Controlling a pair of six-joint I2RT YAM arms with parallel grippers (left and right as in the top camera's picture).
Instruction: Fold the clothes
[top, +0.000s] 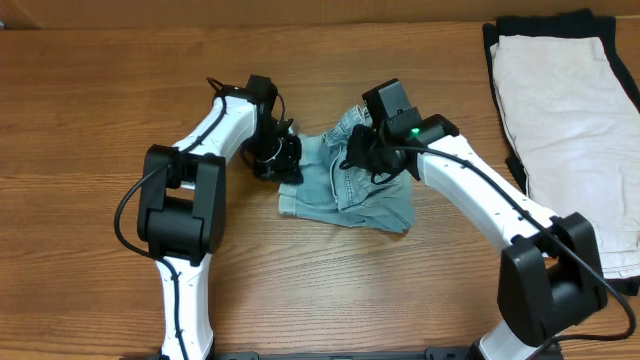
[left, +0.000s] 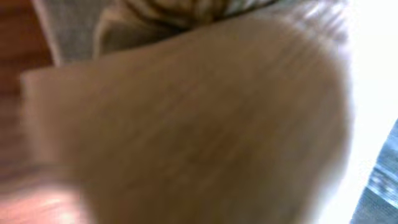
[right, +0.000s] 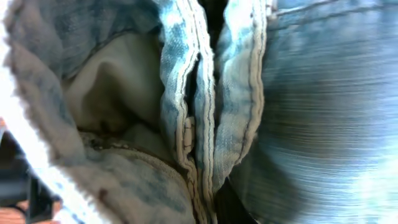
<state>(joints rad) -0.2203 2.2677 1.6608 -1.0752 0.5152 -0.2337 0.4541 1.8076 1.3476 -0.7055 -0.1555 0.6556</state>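
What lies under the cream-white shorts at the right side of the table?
A black garment: only its edge shows along the top and left of the cream-white shorts. The rest is covered.

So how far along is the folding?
Early on. Nothing looks clearly folded: the white shorts lie flat on a black garment at the right. In hand are the denim shorts, bunched mid-table, the right gripper shut on them and the left gripper at their edge. Folding all of it remains.
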